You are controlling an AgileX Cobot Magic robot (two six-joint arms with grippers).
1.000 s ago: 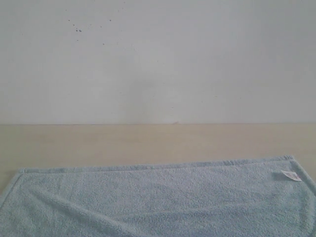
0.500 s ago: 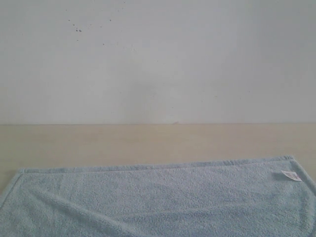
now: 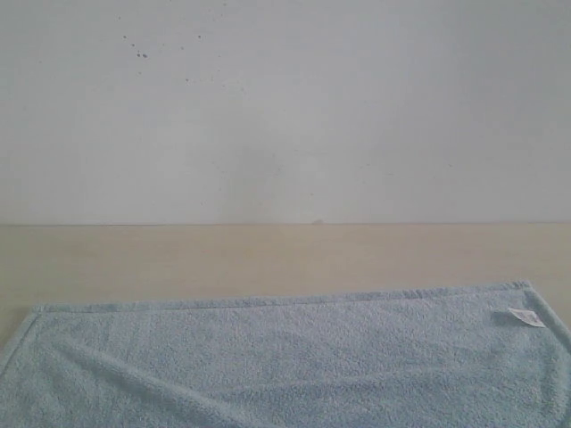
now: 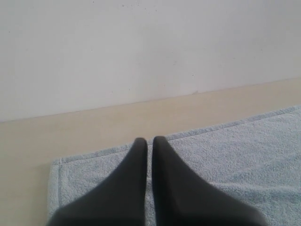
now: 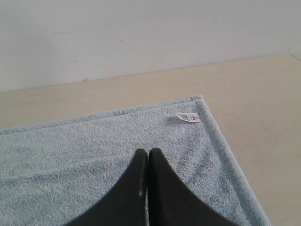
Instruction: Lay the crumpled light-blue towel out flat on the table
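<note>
The light-blue towel (image 3: 294, 357) lies spread across the near part of the beige table (image 3: 268, 254), its hemmed far edge straight, with a shallow diagonal crease at the lower left. Its white care tag (image 3: 525, 317) sits near the far right corner. Neither gripper shows in the exterior view. In the left wrist view my left gripper (image 4: 149, 141) is shut with nothing in it, over the towel (image 4: 244, 150) near its far left corner. In the right wrist view my right gripper (image 5: 147, 153) is shut and empty above the towel (image 5: 70, 150), near the tag (image 5: 189, 117).
A plain white wall (image 3: 285, 107) with a few dark specks rises behind the table's far edge. A strip of bare table runs between the wall and the towel's far hem. Bare table (image 5: 263, 117) also shows beyond the towel's right hem.
</note>
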